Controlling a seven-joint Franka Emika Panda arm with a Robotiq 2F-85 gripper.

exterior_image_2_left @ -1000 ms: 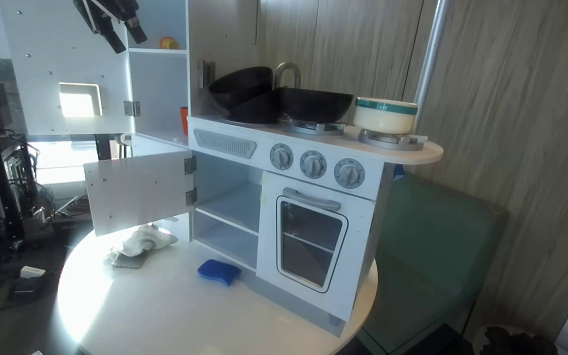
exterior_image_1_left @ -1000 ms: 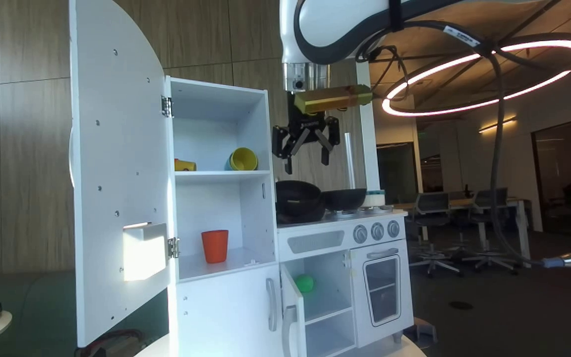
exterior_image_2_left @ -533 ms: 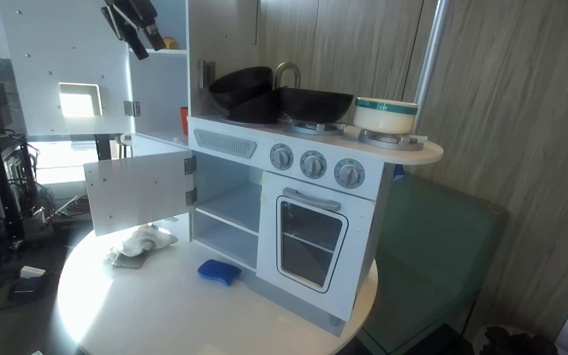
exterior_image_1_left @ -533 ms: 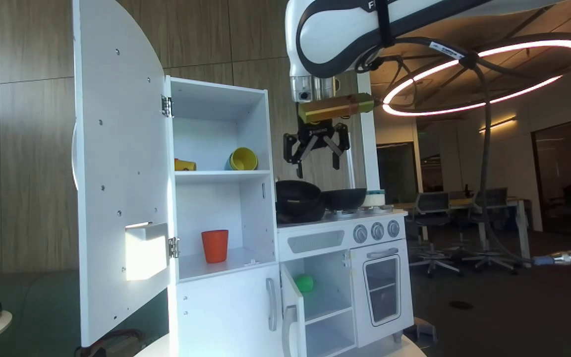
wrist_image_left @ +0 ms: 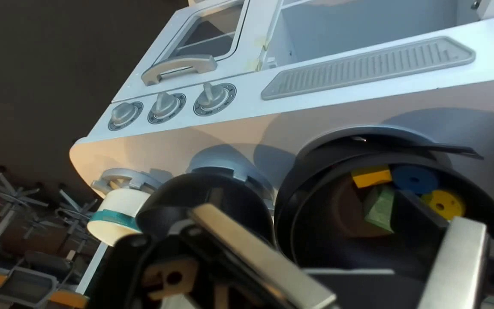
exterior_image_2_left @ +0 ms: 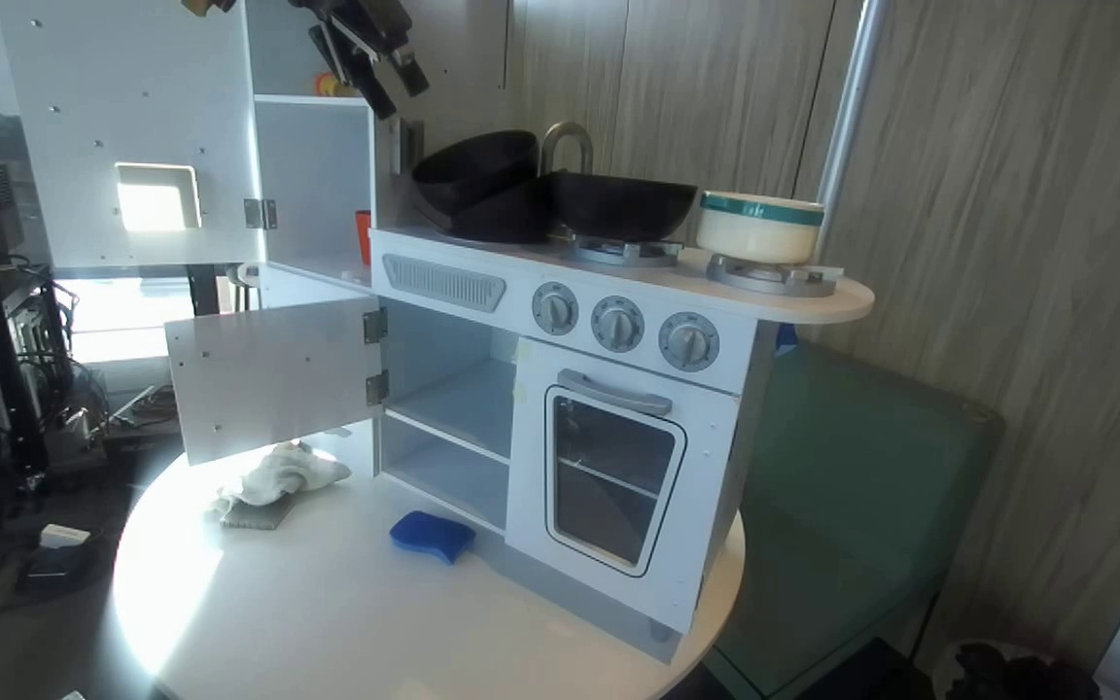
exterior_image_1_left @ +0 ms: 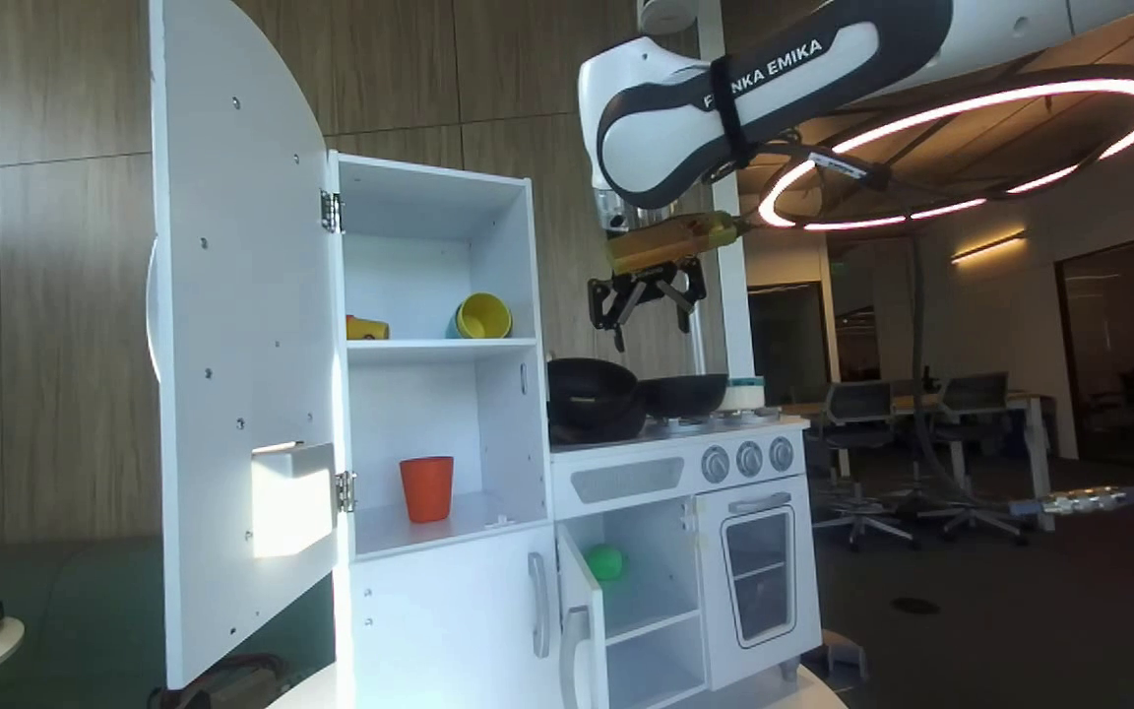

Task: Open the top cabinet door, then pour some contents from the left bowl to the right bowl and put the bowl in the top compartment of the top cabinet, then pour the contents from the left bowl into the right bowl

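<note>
Reads "NKA EMIKA" past the arm strap (exterior_image_1_left: 728, 108), holds the gripper (exterior_image_1_left: 653, 334) wide-jawed higher than the left bowl (wrist_image_left: 315, 229) of coloured pieces (wrist_image_left: 379, 209) and right bowl (exterior_image_2_left: 623, 209) on the stove unit (exterior_image_2_left: 531, 428).

Bent arm (exterior_image_1_left: 774, 89), downward tool (exterior_image_1_left: 652, 334) (its jaws well apart).

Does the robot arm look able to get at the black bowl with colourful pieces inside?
Probably yes: its open hand hangs near the black bowl, higher up, with nothing visible between them. The bowl sits tilted, so gripping it may take care.
</note>
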